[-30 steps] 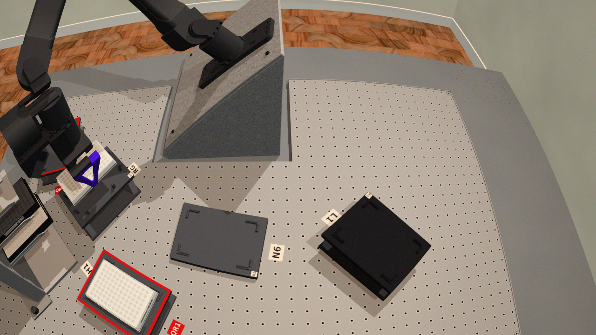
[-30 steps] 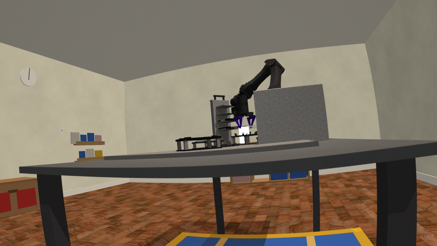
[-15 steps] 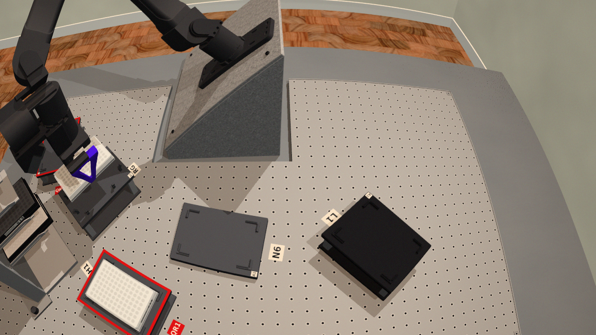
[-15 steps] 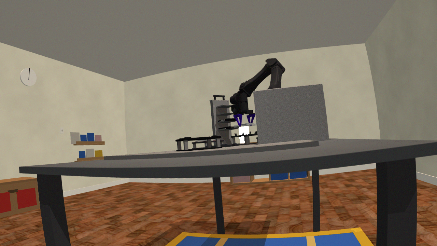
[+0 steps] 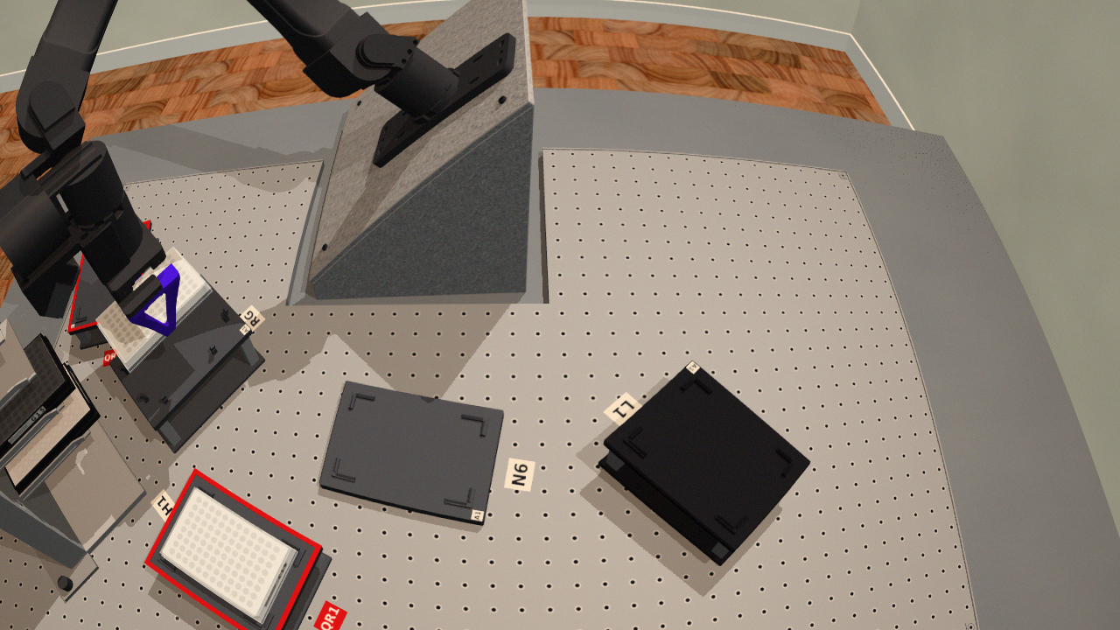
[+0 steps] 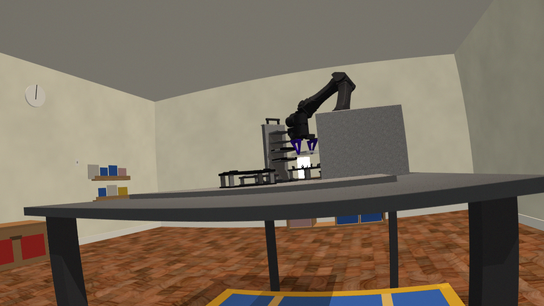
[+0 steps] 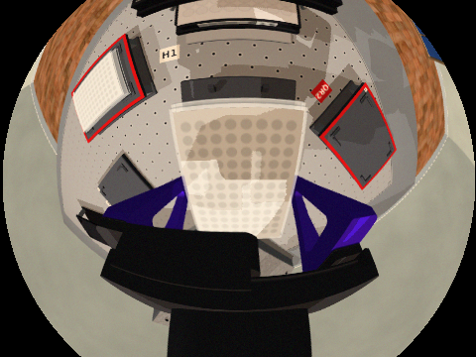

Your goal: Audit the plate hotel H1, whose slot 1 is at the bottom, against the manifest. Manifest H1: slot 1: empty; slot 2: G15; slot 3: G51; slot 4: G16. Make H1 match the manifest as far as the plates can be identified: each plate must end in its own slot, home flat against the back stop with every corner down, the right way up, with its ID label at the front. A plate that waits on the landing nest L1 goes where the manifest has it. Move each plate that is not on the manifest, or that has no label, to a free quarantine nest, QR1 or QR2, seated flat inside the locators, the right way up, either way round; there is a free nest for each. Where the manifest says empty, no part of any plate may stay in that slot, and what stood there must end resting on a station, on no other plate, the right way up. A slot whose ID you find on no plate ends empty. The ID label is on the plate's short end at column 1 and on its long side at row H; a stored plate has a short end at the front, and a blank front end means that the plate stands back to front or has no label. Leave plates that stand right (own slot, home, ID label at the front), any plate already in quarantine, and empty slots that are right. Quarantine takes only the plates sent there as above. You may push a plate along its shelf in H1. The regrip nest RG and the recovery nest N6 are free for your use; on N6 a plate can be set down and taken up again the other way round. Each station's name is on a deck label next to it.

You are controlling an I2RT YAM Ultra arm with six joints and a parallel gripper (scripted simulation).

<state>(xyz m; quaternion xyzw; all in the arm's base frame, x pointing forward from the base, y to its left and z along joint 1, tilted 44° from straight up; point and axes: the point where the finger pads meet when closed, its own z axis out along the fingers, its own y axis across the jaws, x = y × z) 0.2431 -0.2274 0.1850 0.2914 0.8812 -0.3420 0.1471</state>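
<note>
My gripper (image 5: pixel 157 301) is shut across the width of a pale, see-through well plate (image 5: pixel 136 325) and holds it level a little above the regrip nest RG (image 5: pixel 192 367). In the wrist view the plate (image 7: pixel 234 166) lies between the blue fingers, with the RG nest (image 7: pixel 238 89) beyond and below it. I cannot read any ID label on it. From the side the gripper (image 6: pixel 304 146) hangs in front of the hotel's shelves.
QR1 (image 5: pixel 231 548) holds a white plate inside its red frame. QR2 (image 7: pixel 357 133) is empty, to the right of RG in the wrist view. N6 (image 5: pixel 410 450) and L1 (image 5: pixel 704 462) are empty. A grey stone wedge (image 5: pixel 438 172) carries the arm's base.
</note>
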